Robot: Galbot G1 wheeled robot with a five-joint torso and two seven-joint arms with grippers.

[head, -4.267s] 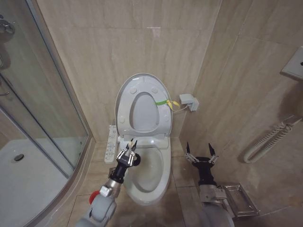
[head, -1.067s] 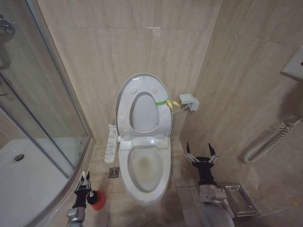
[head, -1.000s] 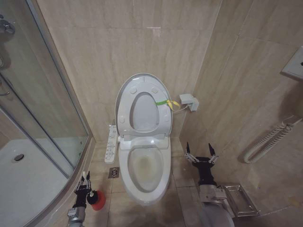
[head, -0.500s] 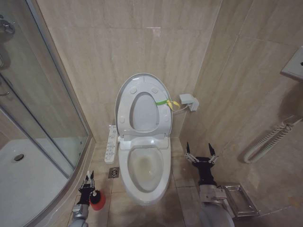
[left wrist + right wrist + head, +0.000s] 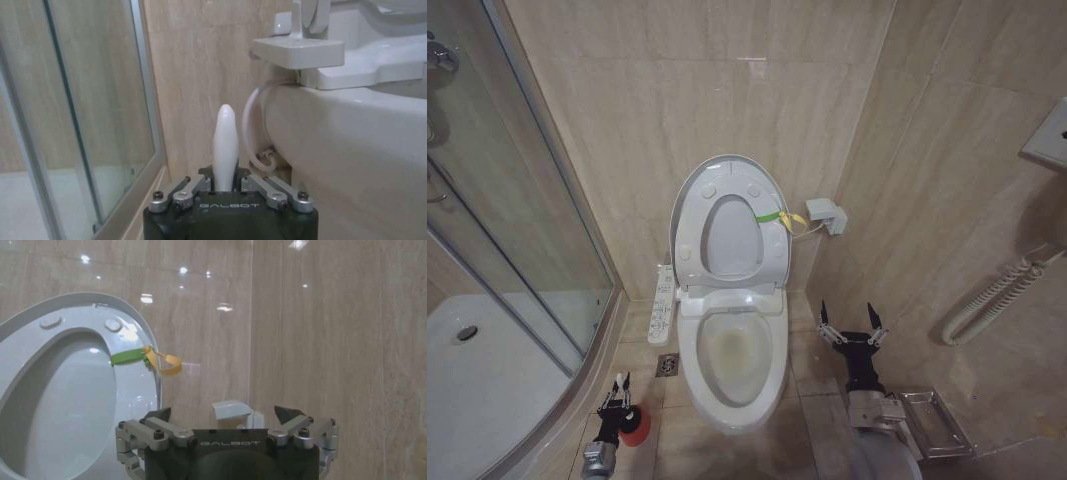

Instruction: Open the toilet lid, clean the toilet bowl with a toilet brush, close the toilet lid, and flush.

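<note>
The toilet lid (image 5: pixel 727 166) stands upright against the wall with the seat raised against it and a yellow-green strap (image 5: pixel 772 216) at its edge. Below it the toilet bowl (image 5: pixel 732 350) is uncovered, with brownish stains inside. The toilet brush sits in its red holder (image 5: pixel 637 428) on the floor to the left of the bowl. My left gripper (image 5: pixel 619 383) is right above the holder, shut on the brush's white handle (image 5: pixel 225 145). My right gripper (image 5: pixel 847 318) hangs open to the right of the bowl, facing the lid (image 5: pixel 100 304).
A glass shower door (image 5: pixel 517 200) and white shower tray (image 5: pixel 487 380) lie close on the left. A control panel (image 5: pixel 662 305) and floor drain (image 5: pixel 667 365) sit between them and the toilet. A wall box (image 5: pixel 825 213), coiled hose (image 5: pixel 997 295) and metal rack (image 5: pixel 932 420) are on the right.
My left gripper has left the bowl's rim, dropped to the floor at the left and shifted a little right over the red holder. The right arm is still.
</note>
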